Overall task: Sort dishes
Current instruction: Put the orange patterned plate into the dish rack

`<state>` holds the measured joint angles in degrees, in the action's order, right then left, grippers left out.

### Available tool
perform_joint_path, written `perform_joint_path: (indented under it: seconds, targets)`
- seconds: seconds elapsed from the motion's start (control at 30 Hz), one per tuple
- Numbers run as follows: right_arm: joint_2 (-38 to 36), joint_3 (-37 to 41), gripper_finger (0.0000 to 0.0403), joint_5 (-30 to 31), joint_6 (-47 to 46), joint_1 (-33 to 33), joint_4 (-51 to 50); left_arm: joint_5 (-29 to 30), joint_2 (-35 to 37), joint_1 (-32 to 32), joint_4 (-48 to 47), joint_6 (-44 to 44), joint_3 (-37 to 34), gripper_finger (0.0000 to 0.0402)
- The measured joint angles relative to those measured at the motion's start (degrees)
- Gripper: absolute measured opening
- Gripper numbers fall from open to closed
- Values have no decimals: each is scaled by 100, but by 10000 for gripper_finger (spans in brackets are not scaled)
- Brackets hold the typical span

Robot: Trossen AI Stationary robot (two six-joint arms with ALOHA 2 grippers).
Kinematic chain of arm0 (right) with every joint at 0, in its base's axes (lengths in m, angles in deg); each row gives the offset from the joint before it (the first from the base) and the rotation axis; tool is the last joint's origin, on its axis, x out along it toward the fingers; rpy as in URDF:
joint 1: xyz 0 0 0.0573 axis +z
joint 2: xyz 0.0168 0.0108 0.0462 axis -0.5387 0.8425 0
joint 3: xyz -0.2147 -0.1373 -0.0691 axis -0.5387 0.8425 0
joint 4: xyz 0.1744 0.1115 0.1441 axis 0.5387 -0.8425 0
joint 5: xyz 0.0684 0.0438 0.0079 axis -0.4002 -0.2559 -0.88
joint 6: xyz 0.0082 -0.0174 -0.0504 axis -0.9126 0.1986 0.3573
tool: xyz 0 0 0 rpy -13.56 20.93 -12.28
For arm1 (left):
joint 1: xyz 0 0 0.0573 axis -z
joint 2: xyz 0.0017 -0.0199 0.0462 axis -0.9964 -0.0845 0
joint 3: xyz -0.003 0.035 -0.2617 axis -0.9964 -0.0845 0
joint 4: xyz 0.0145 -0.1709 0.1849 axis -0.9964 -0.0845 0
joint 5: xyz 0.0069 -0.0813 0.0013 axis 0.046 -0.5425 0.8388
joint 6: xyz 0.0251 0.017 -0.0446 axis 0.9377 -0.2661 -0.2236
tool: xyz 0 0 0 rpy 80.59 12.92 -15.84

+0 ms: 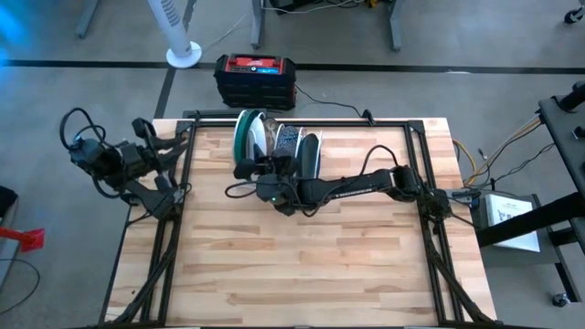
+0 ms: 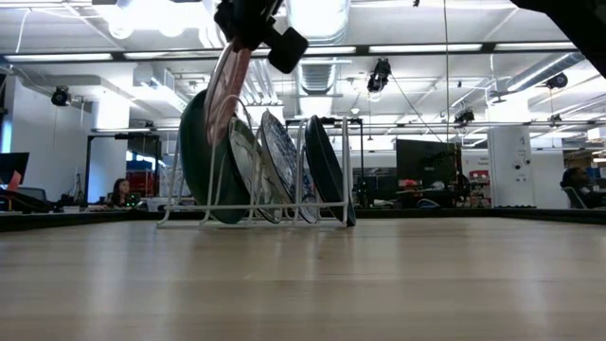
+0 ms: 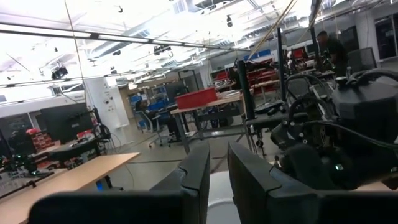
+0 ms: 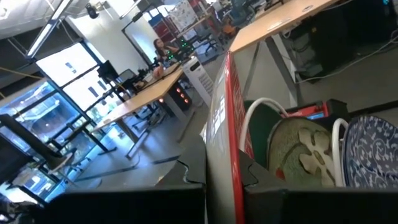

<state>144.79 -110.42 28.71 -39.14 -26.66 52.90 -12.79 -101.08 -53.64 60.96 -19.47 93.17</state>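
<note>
Gripping a red-pink plate [image 2: 225, 90] by its rim, the right gripper [image 1: 259, 175] has its jaws clenched tight on the thin edge, which the right wrist view shows as a red band [image 4: 231, 124] running up between the two dark fingers. The gripper hangs just on the near side of the white wire rack [image 2: 256, 213], which stands at the middle of the surface's [image 1: 302, 265] far edge. In the low view the held plate is tilted, its lower part down among the wires at the rack's left end, leaning against the dark green plate [image 2: 197, 156].

The rack holds the other dishes on edge, side by side. The dark green plate fills the leftmost slot; next to it stands a greyish plate with a pale leaf pattern [image 4: 298, 155], then a dark blue patterned plate [image 2: 282, 156], and in the rightmost slot a dark plate [image 2: 327, 166]. All lean a little to the left. From above, the green rim [image 1: 239, 135] shows at the rack's left end, the dark plate [image 1: 311, 155] at its right.

The left gripper [image 1: 157, 148] waits past the surface's left edge near the far left corner, its jaws drawn nearly together with only a narrow gap [image 3: 205, 174], grasping nothing.

Beyond the far edge, a red and black case [image 1: 256, 78] sits on the floor.
</note>
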Motion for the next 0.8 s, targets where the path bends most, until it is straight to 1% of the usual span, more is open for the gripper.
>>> perform_joint_path:
  seconds: [0.37, 0.8]
  targets:
    - [0, 424, 0, -178, -430, -11, 25, -7, -121, 0, 1, 1, -11, 47]
    - [0, 674, 0, -249, -380, -84, 31, -8, -120, 0, 2, 4, -11, 47]
